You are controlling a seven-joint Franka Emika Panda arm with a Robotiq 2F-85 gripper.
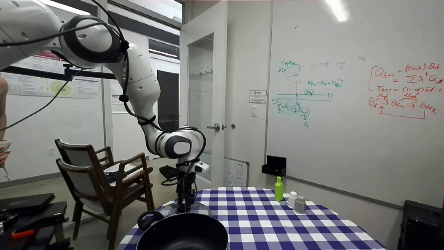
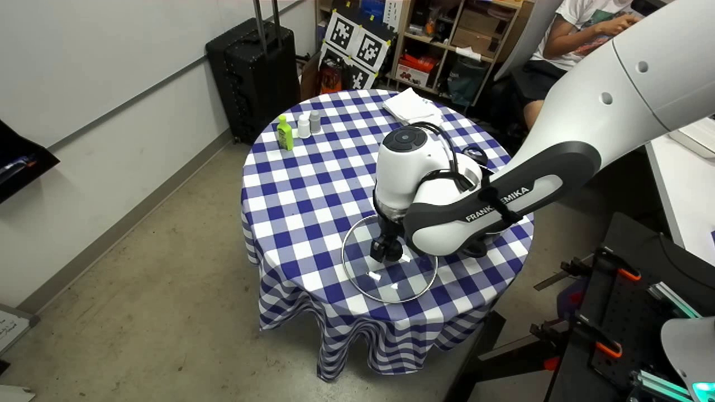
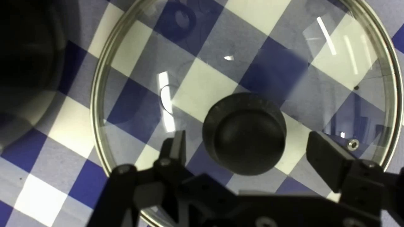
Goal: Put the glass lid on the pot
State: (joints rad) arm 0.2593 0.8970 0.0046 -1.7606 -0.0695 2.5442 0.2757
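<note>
The glass lid [image 2: 410, 285] lies on the checked tablecloth, its dark knob [image 3: 246, 135] upward. It also shows behind the pot in an exterior view [image 1: 203, 208]. My gripper [image 3: 245, 146] is open above the lid, pointing down, with one finger on each side of the knob and a gap to both. It also shows over the lid in both exterior views [image 1: 185, 205] [image 2: 386, 249]. The black pot [image 1: 187, 231] stands uncovered beside the lid; its dark edge shows at the left of the wrist view [image 3: 25, 56]. In an exterior view the arm hides most of it, leaving a handle [image 2: 475, 153] visible.
A green bottle [image 2: 285, 134], a white shaker [image 2: 304, 126] and a grey shaker [image 2: 315, 121] stand on the far part of the round table [image 2: 313, 218]. A folded white cloth [image 2: 410, 105] lies near its edge. Wooden chairs [image 1: 104, 180] stand beyond the table.
</note>
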